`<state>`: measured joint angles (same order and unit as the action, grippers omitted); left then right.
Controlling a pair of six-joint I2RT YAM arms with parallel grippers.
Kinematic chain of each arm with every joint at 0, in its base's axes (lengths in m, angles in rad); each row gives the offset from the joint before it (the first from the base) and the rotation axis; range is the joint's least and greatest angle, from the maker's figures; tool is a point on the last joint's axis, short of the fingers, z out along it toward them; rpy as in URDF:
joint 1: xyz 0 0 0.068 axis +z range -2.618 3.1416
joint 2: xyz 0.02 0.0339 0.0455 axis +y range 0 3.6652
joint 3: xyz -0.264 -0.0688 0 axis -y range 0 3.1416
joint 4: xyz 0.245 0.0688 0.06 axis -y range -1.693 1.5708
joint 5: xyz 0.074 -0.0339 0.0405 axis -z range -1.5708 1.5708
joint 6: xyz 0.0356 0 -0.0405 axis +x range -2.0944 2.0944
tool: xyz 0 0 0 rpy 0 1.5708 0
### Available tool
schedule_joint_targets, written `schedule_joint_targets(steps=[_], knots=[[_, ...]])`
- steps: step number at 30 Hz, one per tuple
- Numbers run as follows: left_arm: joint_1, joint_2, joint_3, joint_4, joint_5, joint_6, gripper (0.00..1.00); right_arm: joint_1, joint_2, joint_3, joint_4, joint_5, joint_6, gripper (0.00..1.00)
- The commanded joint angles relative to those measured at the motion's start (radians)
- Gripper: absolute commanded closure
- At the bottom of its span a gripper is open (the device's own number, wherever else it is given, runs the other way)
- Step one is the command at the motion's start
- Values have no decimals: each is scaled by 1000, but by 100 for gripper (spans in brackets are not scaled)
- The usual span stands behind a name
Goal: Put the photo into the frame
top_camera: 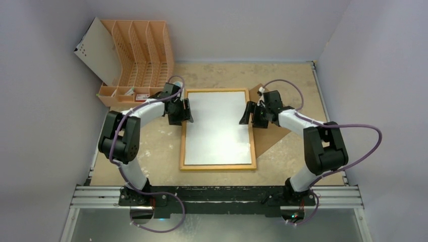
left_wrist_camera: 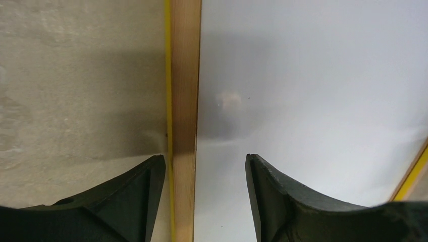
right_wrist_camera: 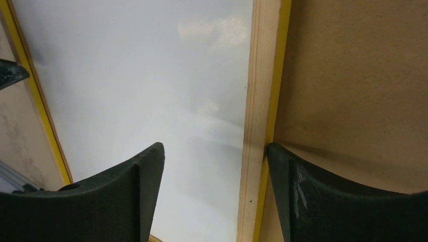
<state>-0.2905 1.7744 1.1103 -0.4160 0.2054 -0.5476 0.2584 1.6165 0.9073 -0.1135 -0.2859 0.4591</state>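
Only the plain white back of the photo (top_camera: 217, 126) is shown; its printed side is turned down and cannot be seen. The photo is laid inside the frame (top_camera: 217, 166), which is set face down on the table (top_camera: 151, 146) with its wood-coloured back edge uppermost. Whether the sheet is fully seated cannot be told. A brown board (top_camera: 270, 138) is largely covered by the frame's right side and the right arm.

The left gripper (top_camera: 185, 112) is held with jaws apart astride the frame's left rail, one finger over the table and the other over the photo. The right gripper (top_camera: 247, 115) is likewise spread astride the right rail — one finger over the photo, one over the board. Contact with the rails cannot be judged.

In the orange rack (top_camera: 146, 50) at the far left, a few small items (top_camera: 136, 93) are kept in the front tray — too small to be identified.
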Motion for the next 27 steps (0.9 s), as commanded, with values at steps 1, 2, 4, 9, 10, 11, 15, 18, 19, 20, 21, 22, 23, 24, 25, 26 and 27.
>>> schedule_joint_targets(steps=[1,2,4,9,10,11,15,18,19,20,21,22,23,24,25,26,27], knots=[[-2,-31,67,-75,-169,49,37,3,0,12,20,-63,7,23],[-2,-35,77,-94,-188,57,37,3,-9,25,-14,4,14,23],[-2,-47,94,-113,-202,72,37,0,-37,45,-45,132,41,22],[-4,-91,134,-141,-254,87,37,-21,-131,57,-52,328,100,18],[-5,-100,137,-140,-256,85,37,-23,-137,59,-57,356,101,18],[-6,-109,137,-137,-255,84,37,-28,-136,66,-71,383,105,18],[-11,-127,100,-93,-223,86,36,-59,-73,106,-164,418,134,24],[-10,-120,68,-77,-227,84,38,-86,-32,120,-140,347,145,39],[-10,-119,55,-69,-228,81,39,-94,-10,130,-123,321,153,43],[-10,-120,43,-59,-226,79,39,-101,10,145,-96,294,156,48],[-10,-119,32,-49,-220,77,40,-105,34,171,-71,252,154,53],[-10,-119,20,-38,-213,76,41,-105,61,201,-50,235,157,56],[-10,-117,9,-30,-211,73,42,-107,89,241,-36,228,168,58],[-10,-114,-1,-28,-215,70,43,-107,122,282,-22,219,182,59],[-10,-113,-12,-27,-223,69,45,-109,154,321,-2,205,193,61],[-10,-110,-20,-27,-238,66,46,-110,185,361,20,187,208,63],[-10,-107,-27,-31,-250,62,47,-110,220,411,50,173,230,64]])
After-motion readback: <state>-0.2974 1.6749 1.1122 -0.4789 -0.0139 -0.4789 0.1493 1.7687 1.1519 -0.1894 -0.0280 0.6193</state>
